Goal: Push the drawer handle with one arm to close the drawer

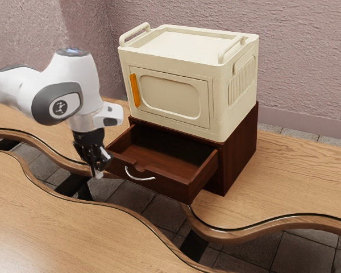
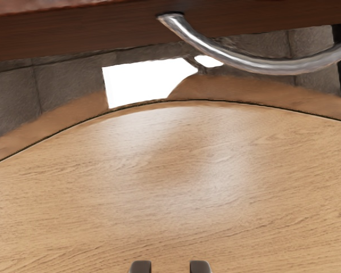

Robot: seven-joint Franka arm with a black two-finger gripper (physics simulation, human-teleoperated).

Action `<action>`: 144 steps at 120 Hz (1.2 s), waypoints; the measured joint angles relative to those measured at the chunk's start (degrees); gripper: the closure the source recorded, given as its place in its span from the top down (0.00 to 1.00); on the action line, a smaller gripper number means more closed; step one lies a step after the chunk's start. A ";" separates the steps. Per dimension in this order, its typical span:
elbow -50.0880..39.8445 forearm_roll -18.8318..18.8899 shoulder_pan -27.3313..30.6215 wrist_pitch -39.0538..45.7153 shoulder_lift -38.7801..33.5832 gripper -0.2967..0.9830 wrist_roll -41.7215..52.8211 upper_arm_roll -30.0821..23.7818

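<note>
Gripper [image 1: 98, 173] is by the drawer [image 1: 165, 185], off its front corner at the ext. view's left, pointing down, w/ a gap btwn it & the handle [image 1: 137, 178]. Fingers [image 2: 200, 267] stand apart, w/ open space btwn the tips. Handle = curved metal bar on the drawer's front face, approx. mid-width; in the ext. view it lies to the right of the fingers, near but apart. Wrist view also has it clear of both tips, off to one side of the space btwn them rather than lined up w/ it.

Drawer is pulled well out of the dark brown cabinet [image 1: 240, 149], its inside visible from above, front hanging over the floor [image 1: 150, 211] btwn the two wavy-edged tables. Cabinet sits on the far table [image 1: 292, 170]; near table [image 1: 51, 216] is on the other side of the gap. Cream box [image 1: 227, 116] is on top of the cabinet, w/ an orange grip [image 1: 134, 91] on its closed door [image 1: 170, 94] & 2 rails up top.
</note>
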 joint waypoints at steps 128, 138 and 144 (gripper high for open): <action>17.31 -5.75 -1.05 23.17 24.86 0.16 -8.42 -2.35; 20.14 -5.78 -1.12 23.07 26.95 0.15 -7.83 -2.40; 22.03 -5.82 -1.10 22.98 28.47 0.15 -7.42 -2.42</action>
